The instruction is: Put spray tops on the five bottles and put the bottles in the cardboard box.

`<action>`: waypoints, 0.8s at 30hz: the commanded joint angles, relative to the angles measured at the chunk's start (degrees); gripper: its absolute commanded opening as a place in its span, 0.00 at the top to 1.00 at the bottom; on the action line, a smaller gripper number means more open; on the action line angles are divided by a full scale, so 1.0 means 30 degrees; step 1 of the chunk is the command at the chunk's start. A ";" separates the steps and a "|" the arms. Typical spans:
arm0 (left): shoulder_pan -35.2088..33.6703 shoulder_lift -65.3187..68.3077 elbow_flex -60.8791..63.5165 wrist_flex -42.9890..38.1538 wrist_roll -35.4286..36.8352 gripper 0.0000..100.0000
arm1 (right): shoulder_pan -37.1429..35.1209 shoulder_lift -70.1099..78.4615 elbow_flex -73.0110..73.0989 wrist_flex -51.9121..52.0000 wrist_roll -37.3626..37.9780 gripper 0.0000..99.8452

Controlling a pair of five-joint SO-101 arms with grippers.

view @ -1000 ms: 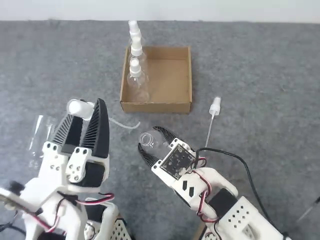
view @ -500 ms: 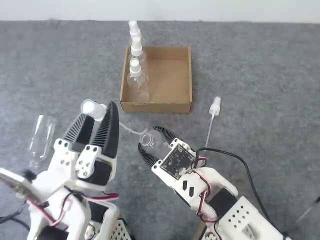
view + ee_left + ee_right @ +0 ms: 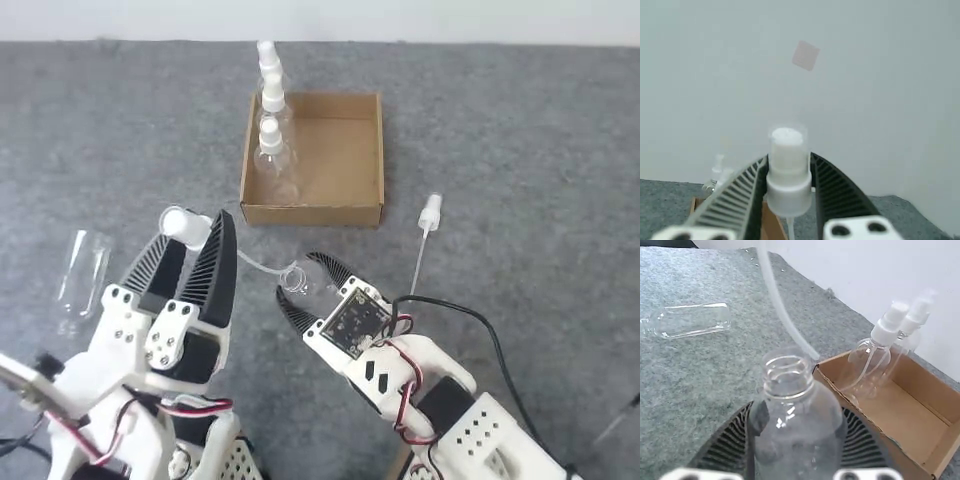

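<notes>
My left gripper (image 3: 196,232) is shut on a white spray top (image 3: 184,221), held up off the table; in the left wrist view the spray top (image 3: 788,150) stands upright between the fingers of that gripper (image 3: 788,169). Its thin tube (image 3: 258,263) runs down toward the mouth of a clear bottle (image 3: 297,280). My right gripper (image 3: 301,281) is shut on that bottle. In the right wrist view the tip of the tube is just to the right of the bottle's rim, outside the mouth. The cardboard box (image 3: 312,213) holds three capped bottles (image 3: 274,165) along one wall.
Another clear bottle (image 3: 80,270) without a top lies on its side on the grey mat by the left arm. A loose spray top (image 3: 430,211) with its long tube lies beside the box, beyond the right arm. Most of the box floor (image 3: 910,412) is bare.
My left gripper has carried the spray top to the right, toward the held bottle, and the tube's end is now just beside the bottle's mouth. The right arm has kept still.
</notes>
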 commanded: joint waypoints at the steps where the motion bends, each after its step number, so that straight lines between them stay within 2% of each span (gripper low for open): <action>1: 0.0176 -0.0293 -0.0923 0.0059 -0.0322 0.99 | 0.0425 -0.0366 -0.0440 -0.0542 0.0234 0.94; 24: 0.0176 -0.0293 -0.1245 0.0791 -0.0938 0.99 | 0.0396 -0.0308 -0.0264 -0.1070 0.0234 0.94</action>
